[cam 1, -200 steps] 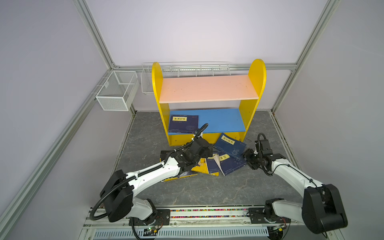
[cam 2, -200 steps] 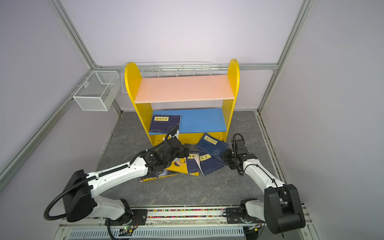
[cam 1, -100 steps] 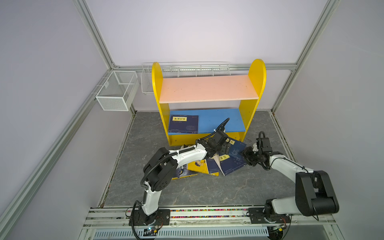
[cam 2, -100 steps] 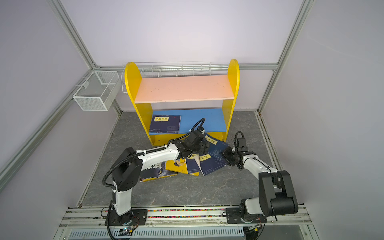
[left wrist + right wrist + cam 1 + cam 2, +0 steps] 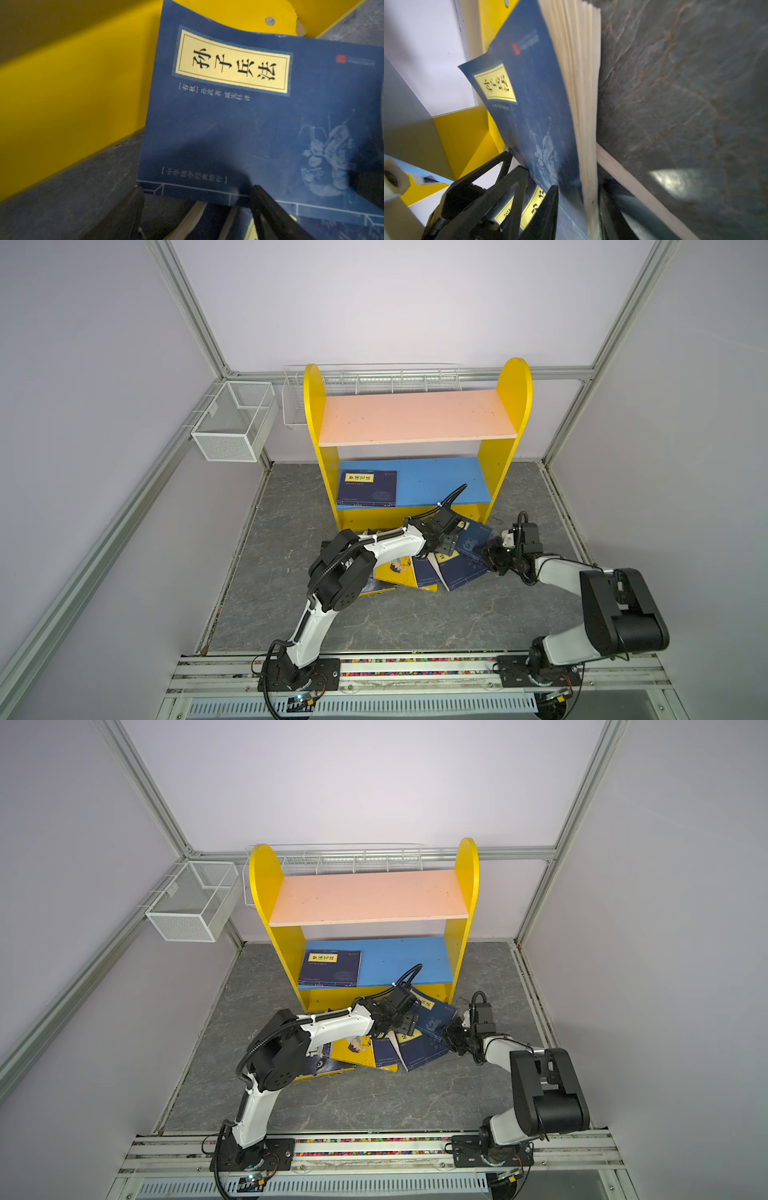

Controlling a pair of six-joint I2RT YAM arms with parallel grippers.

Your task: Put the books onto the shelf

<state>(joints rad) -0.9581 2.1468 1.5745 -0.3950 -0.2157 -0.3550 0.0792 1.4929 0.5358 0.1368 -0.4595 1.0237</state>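
The shelf (image 5: pixel 415 416) (image 5: pixel 365 896) stands at the back, and one navy book (image 5: pixel 366 488) (image 5: pixel 330 968) lies flat on its blue lower board. Several more books lie piled on the floor in front, a yellow one (image 5: pixel 397 568) among them. The pile's top navy book (image 5: pixel 471 537) (image 5: pixel 228 128) (image 5: pixel 533 108) has a yellow title label and leans against the shelf's front. My right gripper (image 5: pixel 490 556) (image 5: pixel 577 197) is closing on its corner, with the pages fanned. My left gripper (image 5: pixel 448 540) (image 5: pixel 197 199) is open, and its fingers straddle that book's near edge.
A white mesh basket (image 5: pixel 235 420) hangs on the left wall, and a long wire basket (image 5: pixel 374 379) runs behind the shelf. Aluminium frame posts bound the cell. The grey stone-patterned floor (image 5: pixel 374 622) is bare in front of the pile.
My left arm swung right from the pile's left side to the navy book by the shelf's right foot. My right gripper's jaws partly closed onto that book's corner.
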